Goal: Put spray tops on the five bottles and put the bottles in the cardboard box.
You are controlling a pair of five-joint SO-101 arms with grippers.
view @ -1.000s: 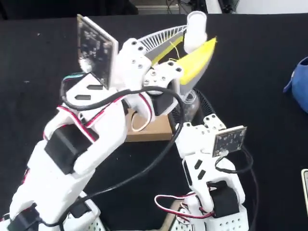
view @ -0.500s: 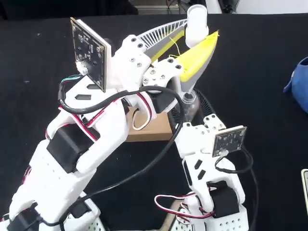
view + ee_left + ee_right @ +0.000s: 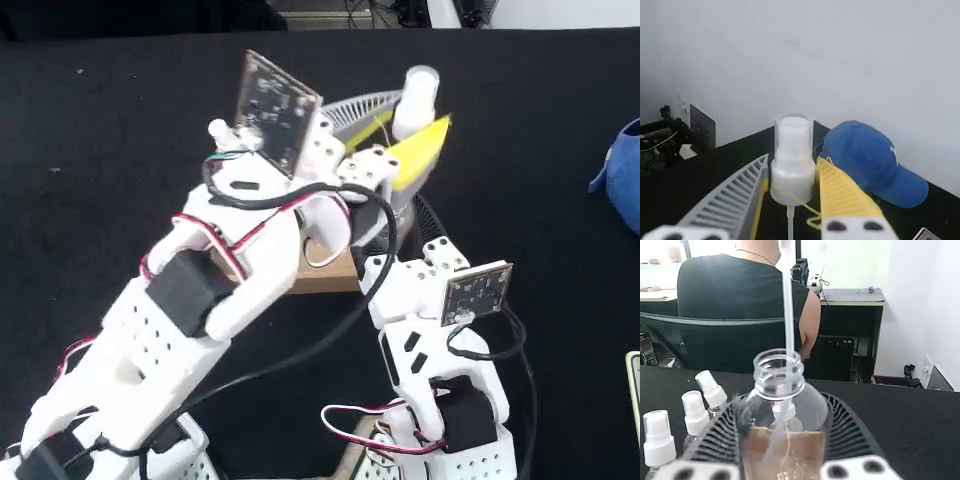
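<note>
A white spray top (image 3: pixel 792 160) with a clear cap is pinched upright between the grey and yellow fingers of my left gripper (image 3: pixel 792 172). In the high view this gripper (image 3: pixel 410 115) holds the spray top (image 3: pixel 417 92) above my right arm's gripper. My right gripper (image 3: pixel 782 412) is shut on a clear bottle (image 3: pixel 782 390) with an open neck. The spray top's thin dip tube (image 3: pixel 787 305) hangs straight down through that neck into the bottle. The cardboard box (image 3: pixel 325 272) lies under the left arm, mostly hidden.
Three bottles with spray tops (image 3: pixel 692 412) stand together beside the held bottle. A blue cap (image 3: pixel 622 180) lies at the table's right edge, also in the left wrist view (image 3: pixel 870 160). The left arm's cable loops over the right arm.
The left arm has turned and swung right and lower; its wrist camera board moved toward the middle. The spray top has come down a little over the bottle. The right arm has kept still.
</note>
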